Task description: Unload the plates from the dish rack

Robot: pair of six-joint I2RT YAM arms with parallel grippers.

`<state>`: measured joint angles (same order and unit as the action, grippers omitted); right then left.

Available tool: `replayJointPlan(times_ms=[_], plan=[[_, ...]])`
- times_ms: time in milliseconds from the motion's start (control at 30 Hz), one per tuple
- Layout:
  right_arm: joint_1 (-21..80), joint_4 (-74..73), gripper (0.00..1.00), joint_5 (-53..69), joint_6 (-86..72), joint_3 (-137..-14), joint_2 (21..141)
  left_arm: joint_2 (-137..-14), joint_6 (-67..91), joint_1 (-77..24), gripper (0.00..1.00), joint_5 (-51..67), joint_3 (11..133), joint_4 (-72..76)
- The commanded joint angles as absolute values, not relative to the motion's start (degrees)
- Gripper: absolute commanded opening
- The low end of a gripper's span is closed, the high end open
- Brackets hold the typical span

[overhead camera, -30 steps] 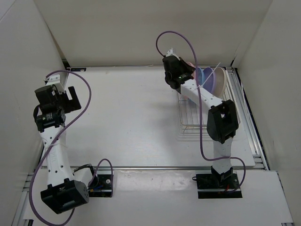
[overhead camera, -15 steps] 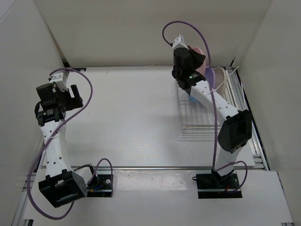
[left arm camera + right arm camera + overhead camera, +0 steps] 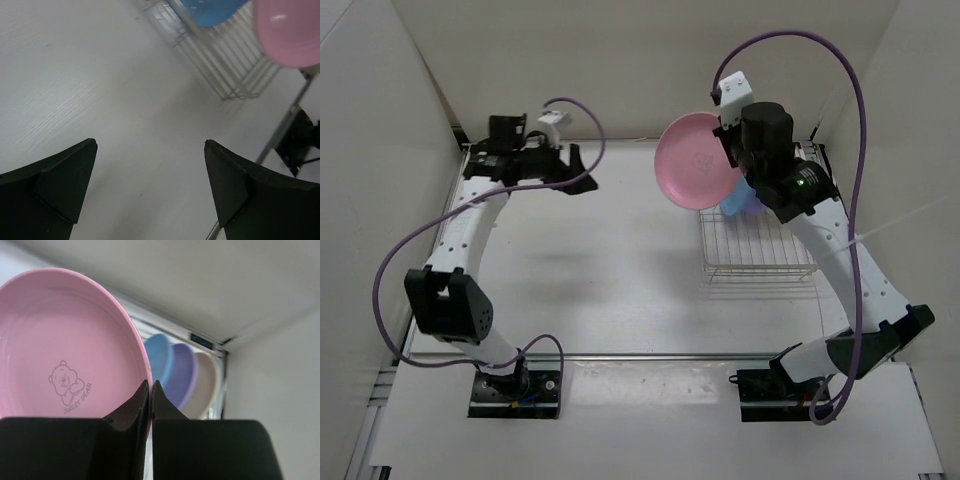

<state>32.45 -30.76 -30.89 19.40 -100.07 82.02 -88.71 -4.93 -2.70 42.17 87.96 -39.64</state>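
Note:
My right gripper [image 3: 730, 158] is shut on the rim of the pink plate [image 3: 695, 160] and holds it tilted in the air, left of and above the dish rack [image 3: 760, 250]. In the right wrist view the jaws [image 3: 150, 385] pinch the pink plate [image 3: 65, 355]. Behind it the blue plate [image 3: 159, 357], purple plate [image 3: 182, 370] and cream plate [image 3: 207, 385] stand on edge in the rack. My left gripper [image 3: 582, 170] is open and empty at the far left-centre of the table. Its view shows the open fingers [image 3: 65, 175], the pink plate [image 3: 290, 35], the blue plate [image 3: 210, 10] and the rack [image 3: 225, 65].
White walls enclose the table on the left, back and right. The rack sits near the right wall and a metal rail [image 3: 845, 250]. Purple cables loop over both arms. The right arm's base [image 3: 300, 135] shows in the left wrist view.
My right arm has lifted the pink plate up out of the rack and swung it left. My left arm has swung from the left side to the far middle of the table.

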Motion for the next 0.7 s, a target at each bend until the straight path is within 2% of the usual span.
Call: replayJointPlan(times_ms=[0, 200, 367, 667], plan=[[32.9, -34.5, 0.0, -16.0, 14.8, -98.3, 81.0, -93.0, -4.9, -11.5, 1.0, 50.9, 95.6, -42.1], [32.9, -35.6, 0.0, -12.0, 14.8, -97.6, 81.0, -103.3, -5.8, -19.9, 0.98, 54.1, 108.1, -47.5], [32.9, -36.1, 0.0, -11.2, 14.8, -97.6, 80.5, -106.2, -5.8, -22.2, 0.94, 55.1, 109.9, -47.5], [32.9, -36.1, 0.0, -11.2, 14.8, -96.6, 80.5, -108.1, -6.3, -24.0, 0.72, 51.4, 111.1, -48.2]])
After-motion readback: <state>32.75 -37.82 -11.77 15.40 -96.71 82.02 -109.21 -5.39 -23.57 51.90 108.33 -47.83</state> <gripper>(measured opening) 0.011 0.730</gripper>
